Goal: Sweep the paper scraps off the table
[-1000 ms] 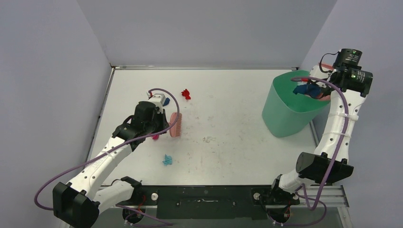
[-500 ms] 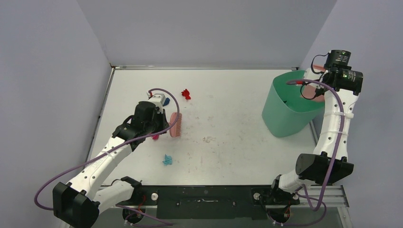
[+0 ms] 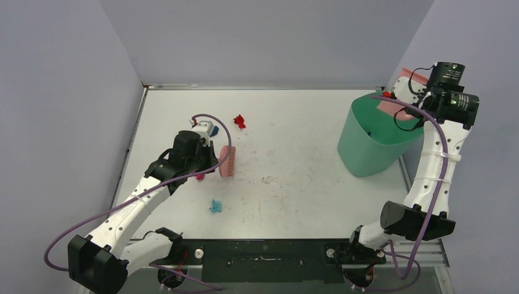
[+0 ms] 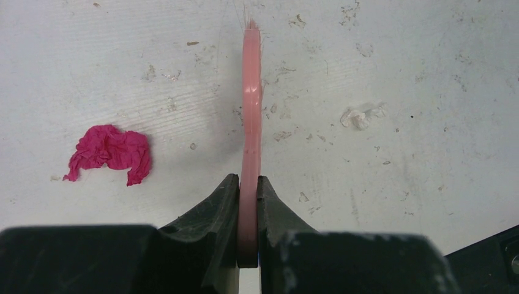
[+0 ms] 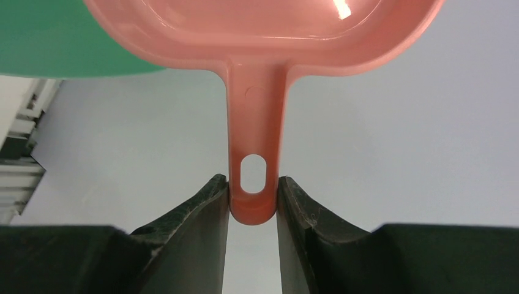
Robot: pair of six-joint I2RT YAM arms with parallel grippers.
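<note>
My left hand (image 4: 248,184) is clamped on the handle of the pink brush (image 4: 251,116), which stands edge-on and low over the white desk (image 3: 294,122), its long axis running straight out from my fingers. A magenta scrap (image 4: 110,153) lies just left of the brush, level with its middle and clear of it. A small white scrap (image 4: 361,115) sits on the brush's other side, a little farther off. From above, a red scrap (image 3: 239,120) lies beyond the brush toward the far edge, and a cyan scrap (image 3: 215,206) lies on the brush's near side, toward my bases. Well apart to the brush's right, my right hand (image 5: 253,196) pinches the handle end of the pink dustpan (image 5: 263,24), held up over the green bin (image 3: 367,147). As I judge it, every scrap on the desk is the left arm's to reach. The magenta one calls for a sideways stroke across the brush's long axis.
</note>
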